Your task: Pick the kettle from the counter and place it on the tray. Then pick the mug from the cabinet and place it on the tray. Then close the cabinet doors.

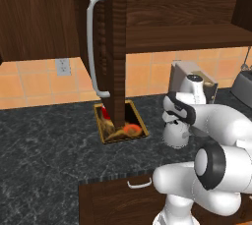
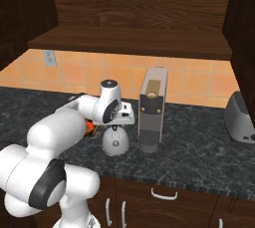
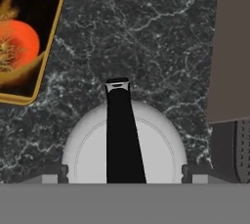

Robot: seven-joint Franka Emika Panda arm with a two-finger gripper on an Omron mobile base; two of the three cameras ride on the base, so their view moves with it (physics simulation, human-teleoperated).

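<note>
Tool (image 3: 124, 171) hung straight over the kettle (image 3: 88, 154), its jaws apart on either side and not yet gripping. Kettle sat on the desk (image 3: 146, 32), between tray (image 3: 46, 74) and coffee machine (image 3: 229, 47). I judged I should close squarely across the black handle (image 3: 122, 130), then lift straight.

- Even, flat rendered light was seen in all views, without glare.
- The cabinet (image 2: 134, 3) interior was left dim, with soft shade under its shelf.
- The counter (image 1: 44, 145) veining was rendered sharp; slight pixel softness was noted in the hand view.
</note>
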